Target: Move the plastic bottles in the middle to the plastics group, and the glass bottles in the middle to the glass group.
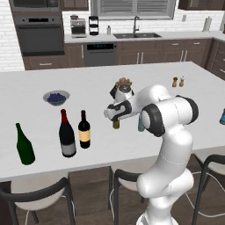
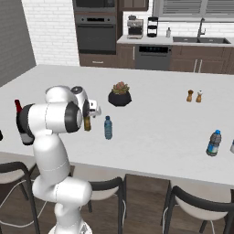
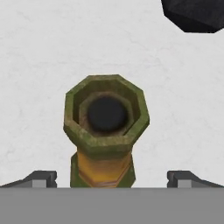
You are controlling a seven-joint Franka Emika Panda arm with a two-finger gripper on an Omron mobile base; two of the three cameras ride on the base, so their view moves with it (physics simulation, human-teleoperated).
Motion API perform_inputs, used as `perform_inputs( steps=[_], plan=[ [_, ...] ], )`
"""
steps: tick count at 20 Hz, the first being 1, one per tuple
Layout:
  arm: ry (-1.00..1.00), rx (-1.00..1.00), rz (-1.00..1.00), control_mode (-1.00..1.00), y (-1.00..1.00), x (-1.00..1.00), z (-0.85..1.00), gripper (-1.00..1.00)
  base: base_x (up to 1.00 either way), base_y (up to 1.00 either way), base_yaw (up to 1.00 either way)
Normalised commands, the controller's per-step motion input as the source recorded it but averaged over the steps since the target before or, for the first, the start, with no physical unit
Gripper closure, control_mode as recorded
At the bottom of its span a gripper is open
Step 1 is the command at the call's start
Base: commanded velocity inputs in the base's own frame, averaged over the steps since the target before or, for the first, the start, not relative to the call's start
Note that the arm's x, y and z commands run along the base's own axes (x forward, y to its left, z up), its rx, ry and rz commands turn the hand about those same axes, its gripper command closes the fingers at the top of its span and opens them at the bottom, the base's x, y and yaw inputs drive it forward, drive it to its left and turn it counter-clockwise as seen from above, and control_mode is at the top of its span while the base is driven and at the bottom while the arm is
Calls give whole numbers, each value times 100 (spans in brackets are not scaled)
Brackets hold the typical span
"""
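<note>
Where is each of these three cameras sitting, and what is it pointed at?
Left base view: behind the arm's left, facing the counter; white arm lower right.
Right base view: behind its right; arm lower left.
Hand view: straight down onto the olive-brown bottle, open gripper fingertips flanking it.
Shared: both base views show the plant pot, blue bottle.

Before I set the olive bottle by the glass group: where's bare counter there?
Bare counter between the green bottle and blueberry bowl, also behind the red-topped bottle. Crowded where that bottle and the black wine bottle stand close together.
</note>
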Motion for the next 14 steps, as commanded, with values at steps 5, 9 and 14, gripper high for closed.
perform_inputs(
  steps=[5,9,14],
  plan=[
    [-6,0,0,-100,0,1,0,-100,0,0,0],
    [-3,1,0,-100,0,0,0,-100,0,0,0],
    [0,0,0,-100,0,0,0,100,0,0,0]
  ],
)
